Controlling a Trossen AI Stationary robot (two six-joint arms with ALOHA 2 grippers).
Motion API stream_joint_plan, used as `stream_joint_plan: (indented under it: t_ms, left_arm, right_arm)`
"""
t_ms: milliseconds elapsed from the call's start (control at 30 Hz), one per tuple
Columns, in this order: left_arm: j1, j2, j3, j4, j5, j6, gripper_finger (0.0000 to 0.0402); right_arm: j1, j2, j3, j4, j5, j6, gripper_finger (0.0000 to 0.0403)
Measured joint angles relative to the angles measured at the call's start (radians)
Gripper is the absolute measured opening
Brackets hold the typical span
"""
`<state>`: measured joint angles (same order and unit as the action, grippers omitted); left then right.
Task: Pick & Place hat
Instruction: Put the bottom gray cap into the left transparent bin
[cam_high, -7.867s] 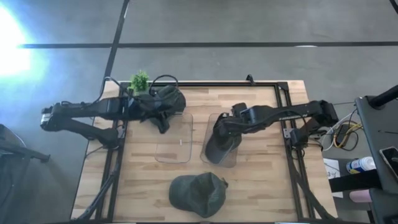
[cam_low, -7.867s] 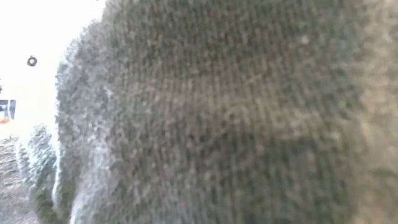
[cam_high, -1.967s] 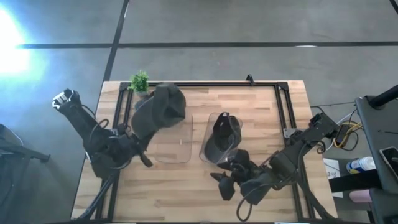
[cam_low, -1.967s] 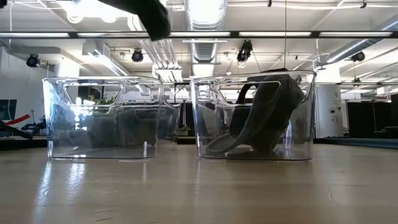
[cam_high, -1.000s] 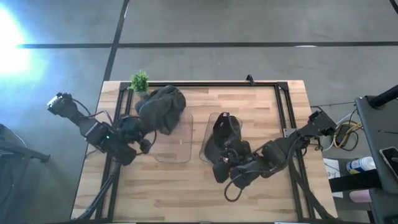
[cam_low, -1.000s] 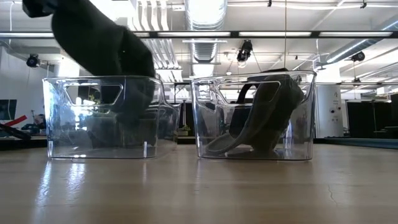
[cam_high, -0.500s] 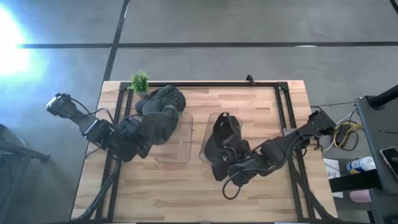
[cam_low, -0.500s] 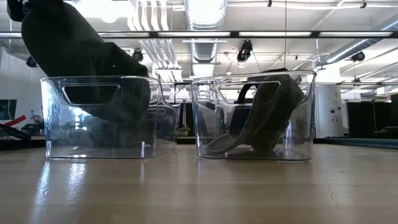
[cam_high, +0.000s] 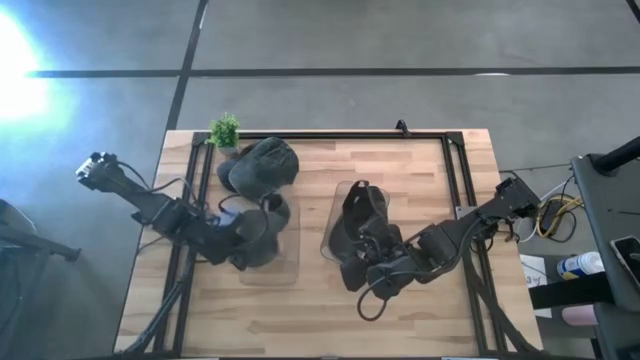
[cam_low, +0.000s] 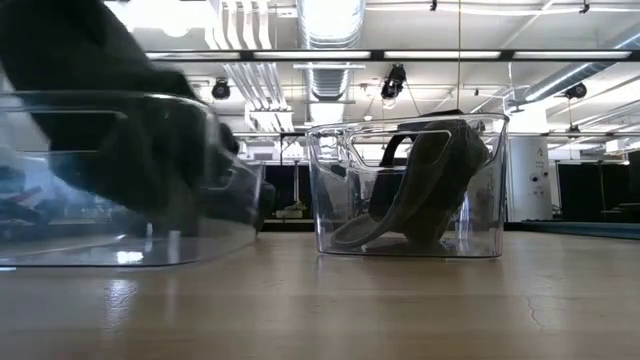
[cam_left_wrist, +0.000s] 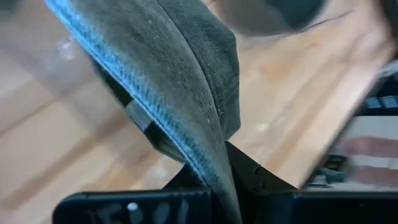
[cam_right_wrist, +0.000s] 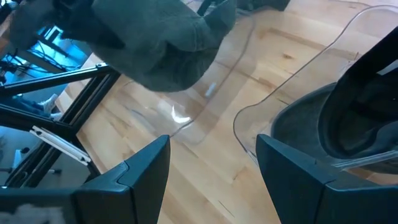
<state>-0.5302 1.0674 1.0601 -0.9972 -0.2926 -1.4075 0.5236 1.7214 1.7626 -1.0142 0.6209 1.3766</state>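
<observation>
My left gripper (cam_high: 234, 240) is shut on a dark grey-green hat (cam_high: 262, 232) inside the left clear bin (cam_high: 292, 268). In the low view this hat (cam_low: 120, 130) shows blurred behind the bin wall (cam_low: 215, 235). A second hat (cam_high: 358, 215) leans against the inner wall of the right clear bin (cam_low: 480, 200). A third hat (cam_high: 262, 162) lies on the table's far left part. My right gripper (cam_high: 363, 281) is open and hovers by the right bin's near end; its fingers (cam_right_wrist: 143, 171) stand partway apart. My left gripper pinches the hat's edge (cam_left_wrist: 214, 158) between its two fingers (cam_left_wrist: 249, 177), reaching in from the table's left and slanting down. The hat spreads away from the fingers into the left bin. Whether it rests on the bin's floor I cannot tell.
A small green plant (cam_high: 225, 130) stands at the table's far left corner. A black frame rail (cam_high: 455, 160) runs around the table top. Bare wood lies along the near edge (cam_high: 320, 320) and between the bins.
My left gripper has moved from the far left toward the table's near edge, and down, carrying the hat into the left bin. The left bin has shifted toward the near edge and shows larger and blurred in the low view. The right arm has moved up and sideways.
</observation>
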Motion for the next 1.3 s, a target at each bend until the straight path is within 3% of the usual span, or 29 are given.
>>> stream_joint_plan:
  t_ms: [200, 300, 467, 667, 1000, 1133, 1300]
  left_arm:
    - [0.0, 0.0, 0.08, -0.043, -0.286, 0.092, 0.0009]
    - [0.0, 0.004, 0.133, -0.048, -0.337, 0.172, 0.0009]
    - [-0.003, 0.006, 0.228, -0.105, -0.189, 0.112, 0.0009]
    - [-0.009, 0.019, 0.252, -0.312, -0.091, -0.01, 0.0009]
    - [-0.008, 0.043, 0.024, 0.003, 0.108, -0.06, 0.0009]
    - [-0.004, 0.06, -0.061, 0.132, 0.106, -0.061, 0.001]
    - [0.0, 0.078, -0.101, 0.144, 0.001, -0.057, 0.0018]
  right_arm:
    - [0.0, 0.0, -0.01, -0.003, 0.001, -0.025, 0.0233]
    - [0.0, 0.0, -0.011, -0.026, 0.002, -0.025, 0.0233]
    - [0.0, 0.0, -0.011, -0.065, -0.016, -0.011, 0.0233]
    - [0.0, 0.0, -0.011, -0.083, -0.019, -0.012, 0.0233]
    - [0.0, 0.001, -0.011, -0.091, -0.019, -0.024, 0.0233]
    - [0.0, 0.001, -0.011, -0.102, -0.02, -0.027, 0.0233]
    - [0.0, 0.001, -0.011, -0.109, -0.026, -0.027, 0.0233]
